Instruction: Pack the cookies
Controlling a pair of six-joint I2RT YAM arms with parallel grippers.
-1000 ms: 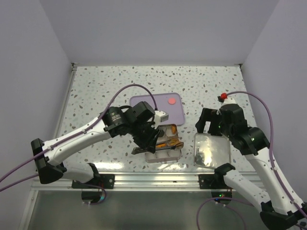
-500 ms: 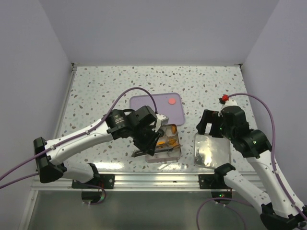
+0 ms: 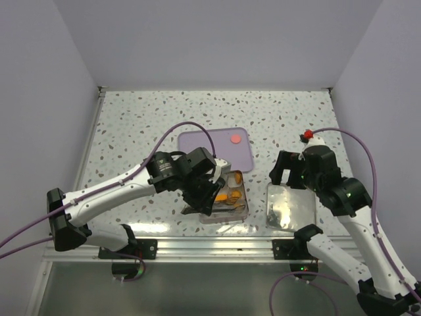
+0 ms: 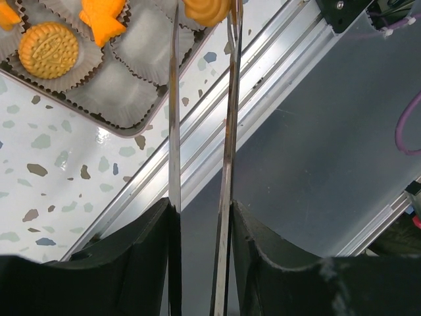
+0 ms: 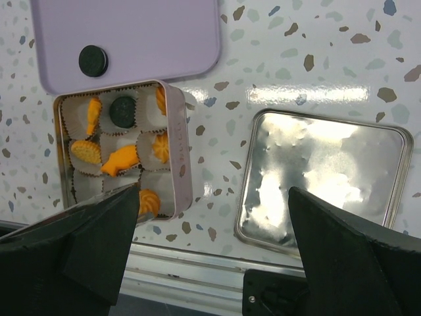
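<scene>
The speckled desk carries a lilac tray at the back. Nearer the arm bases sit an upturned metal lid on the right and an open tin lined with paper cups to its left.

The right hand hangs near the lid's far edge, its fingers spread wide and holding nothing. The left hand reaches in from the tin's left side. Its two thin blades are pinched on a swirl cookie at the tin's near edge, seemingly above the near-right cup.

The cookies fill most other cups. That cookie is round, so its turn hardly matters; letting go looks like the step in hand.

Two cookies wait on the tray, one pink and one dark, the dark one beyond the tin's far-left corner, closer to the left hand.
</scene>
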